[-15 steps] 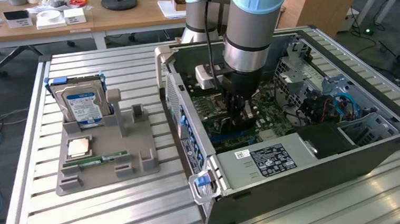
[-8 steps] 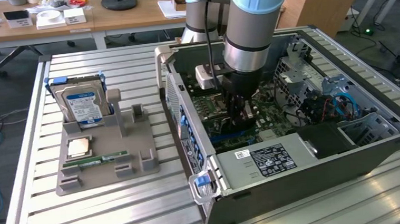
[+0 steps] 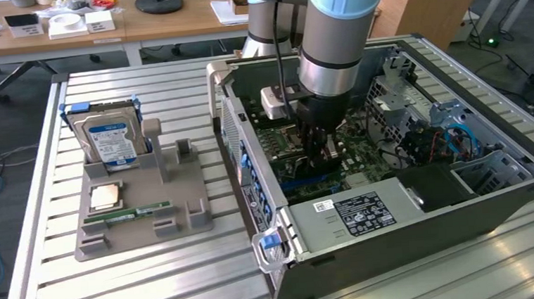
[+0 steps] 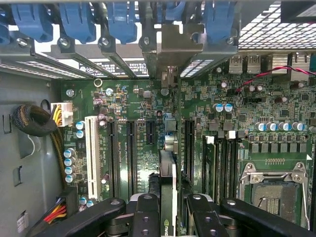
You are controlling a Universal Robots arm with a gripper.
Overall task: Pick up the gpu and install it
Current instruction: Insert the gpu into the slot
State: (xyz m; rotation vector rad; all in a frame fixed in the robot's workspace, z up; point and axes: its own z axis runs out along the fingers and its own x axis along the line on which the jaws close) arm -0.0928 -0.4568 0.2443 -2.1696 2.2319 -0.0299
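Note:
The gpu (image 4: 168, 180) appears edge-on as a thin dark card with a metal bracket (image 4: 170, 54) at its far end, against the case's rear slot openings. My gripper (image 4: 168, 210) is shut on it, one black finger (image 4: 145, 210) on each side. The card stands upright over the green motherboard (image 4: 138, 98), in line with the black expansion slots (image 4: 189, 148); whether it touches a slot is hidden. In the exterior view my gripper (image 3: 319, 153) reaches down into the open computer case (image 3: 422, 209).
Blue slot latches (image 4: 74, 19) line the case's rear wall. An open CPU socket (image 4: 274, 185) and a white slot (image 4: 91, 153) flank the card. At the exterior view's left, a grey holder (image 3: 144, 214) carries a hard drive (image 3: 111, 136), a CPU (image 3: 107, 196) and a RAM stick (image 3: 125, 214).

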